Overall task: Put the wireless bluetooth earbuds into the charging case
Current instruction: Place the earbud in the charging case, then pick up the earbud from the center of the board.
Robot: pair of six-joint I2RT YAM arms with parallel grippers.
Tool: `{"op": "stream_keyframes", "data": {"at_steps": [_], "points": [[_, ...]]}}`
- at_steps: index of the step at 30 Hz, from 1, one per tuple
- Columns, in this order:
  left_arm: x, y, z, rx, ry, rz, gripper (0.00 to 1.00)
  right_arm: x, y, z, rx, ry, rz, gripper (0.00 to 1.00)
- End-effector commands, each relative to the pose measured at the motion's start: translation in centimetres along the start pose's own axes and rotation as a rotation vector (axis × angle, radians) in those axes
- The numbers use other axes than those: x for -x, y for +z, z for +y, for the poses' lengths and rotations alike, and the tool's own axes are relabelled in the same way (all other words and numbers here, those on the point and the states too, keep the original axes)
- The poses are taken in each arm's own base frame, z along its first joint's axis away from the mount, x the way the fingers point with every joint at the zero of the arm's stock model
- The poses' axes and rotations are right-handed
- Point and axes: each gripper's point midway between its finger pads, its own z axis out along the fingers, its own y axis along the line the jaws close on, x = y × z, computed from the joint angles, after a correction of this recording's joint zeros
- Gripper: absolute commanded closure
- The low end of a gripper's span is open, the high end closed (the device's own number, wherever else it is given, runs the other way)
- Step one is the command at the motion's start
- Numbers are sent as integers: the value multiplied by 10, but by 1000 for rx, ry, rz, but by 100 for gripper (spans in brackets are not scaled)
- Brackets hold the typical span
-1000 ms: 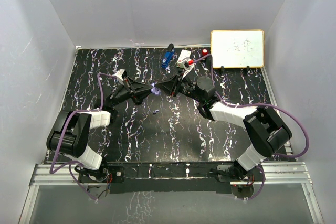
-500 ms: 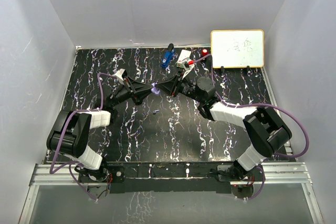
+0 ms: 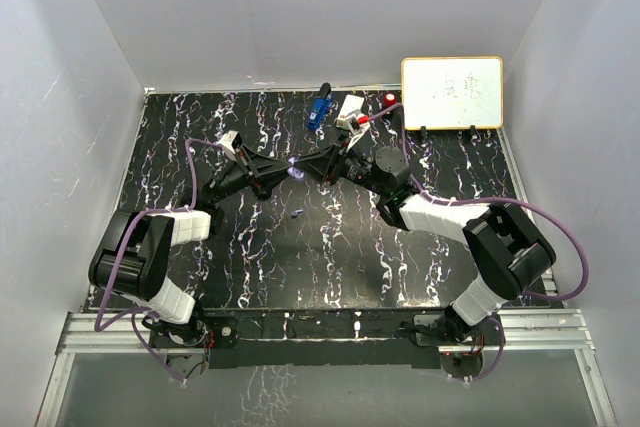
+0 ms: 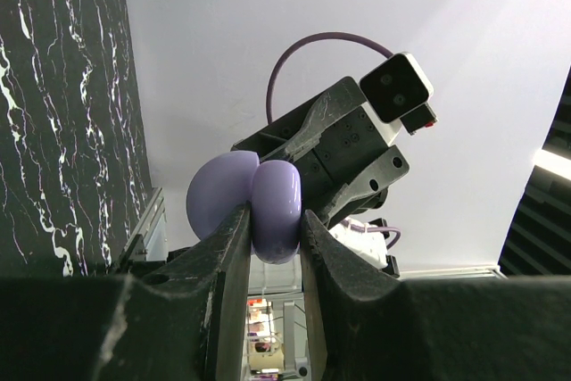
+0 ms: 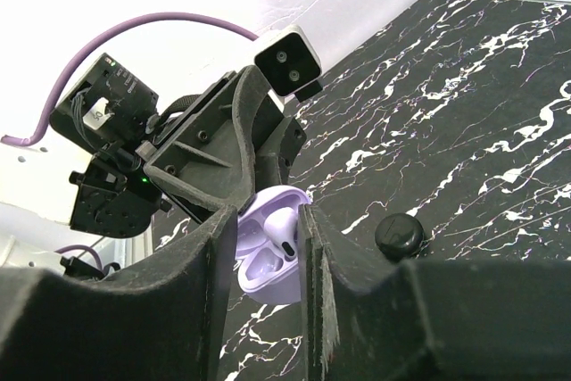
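Black table top (image 3: pixel 200 127), veined in white. Along the far edge, lying on it: blue gadget (image 3: pixel 319 110), white item (image 3: pixel 352 112) just beside, red-capped piece (image 3: pixel 388 100), whiteboard (image 3: pixel 452 92) propped upright at the far right corner. Near the middle, 1 tiny lavender earbud (image 3: pixel 297 213); elsewhere, 1 black round puck (image 5: pixel 399 236).

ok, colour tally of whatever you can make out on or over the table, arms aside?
Lavender: 3, charging case, earbud in it, loose earbud on table
Black: 1, round piece
Blue: 1, gadget
Red: 1, small item
White: 2, whiteboard, small block
Total: 8
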Motion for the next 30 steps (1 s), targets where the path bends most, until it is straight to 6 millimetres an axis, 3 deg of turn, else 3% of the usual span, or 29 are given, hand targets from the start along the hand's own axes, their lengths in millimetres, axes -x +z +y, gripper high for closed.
{"op": "stream_keyframes", "data": {"at_steps": [1,15,23,30], "points": [[-4,3,-31,-86,92,17,100,14,1,11,38,-48,-45,67],[-3,2,-21,-73,74,10,100,36,-2,16,19,-95,-102,61],[-1,1,-16,-72,64,4,100,48,-19,9,-73,-123,-134,61],[20,-15,-15,-76,54,-51,100,14,-44,-28,-287,-116,14,58]]}}
